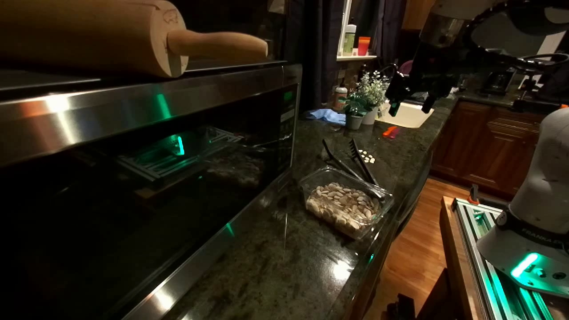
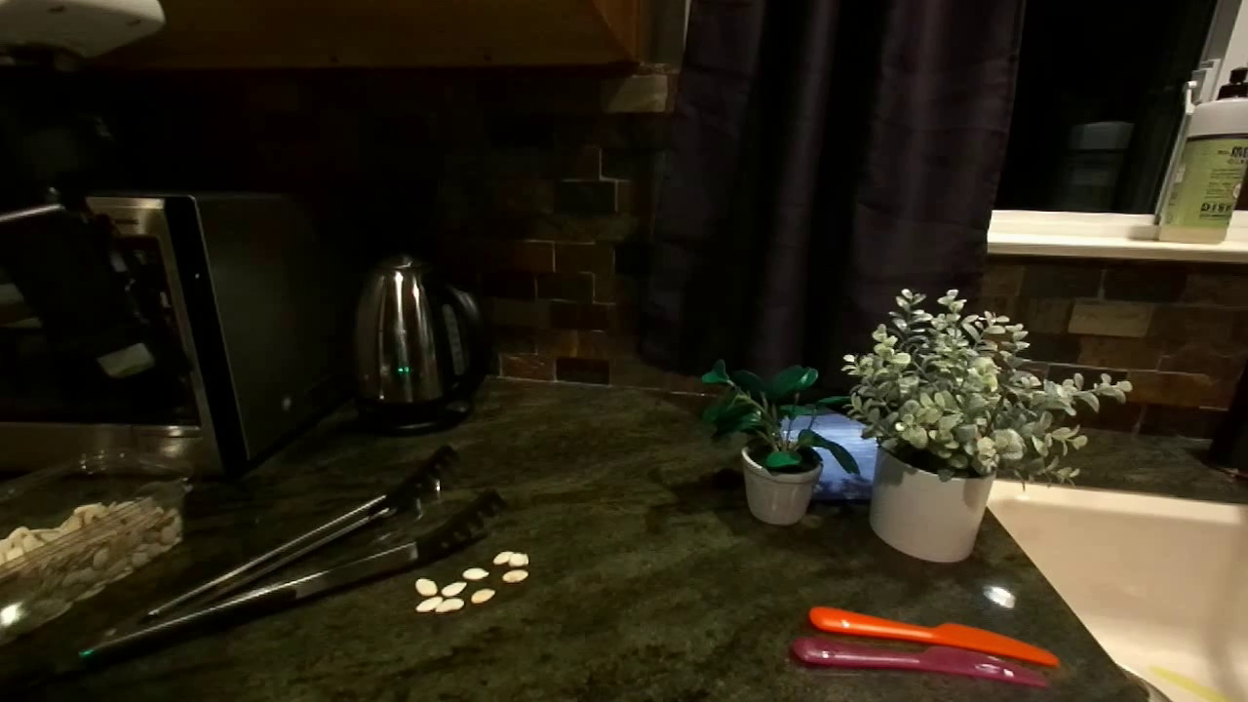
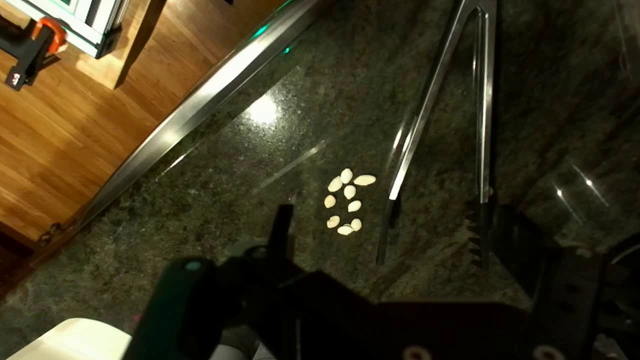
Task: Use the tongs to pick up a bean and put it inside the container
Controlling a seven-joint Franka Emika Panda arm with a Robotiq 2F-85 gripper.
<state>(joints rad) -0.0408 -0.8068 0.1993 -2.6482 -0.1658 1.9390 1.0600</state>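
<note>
Presumably light, springy and slick, the metal tongs [image 3: 485, 115] are best squeezed at mid-length — the gripper [image 1: 410, 108] spread, empty.

Gripper [image 1: 410, 108]: above the counter [image 2: 604, 507].
Loose beans [image 3: 349, 191]: on the counter, seen between the gripper's fingers [image 3: 282, 227] in the wrist view.
Tongs [image 3: 485, 117]: lying beside the loose beans, tips toward the gripper, joined end away from it.
Tub [image 1: 313, 178]: farther from the gripper, beside the joined end, more beans [image 1: 340, 200] inside.
Microwave [image 1: 160, 195]: away from the gripper, front toward the tub; rolling pin [image 1: 133, 42] on top.
Sink [image 2: 1141, 575]: lower left in the wrist view, on the gripper's side of the loose beans.
Knives [image 2: 868, 624]: side by side between loose beans and sink.
Potted plants [image 2: 951, 429]: behind the knives as I face the wall [image 2: 580, 283].
</note>
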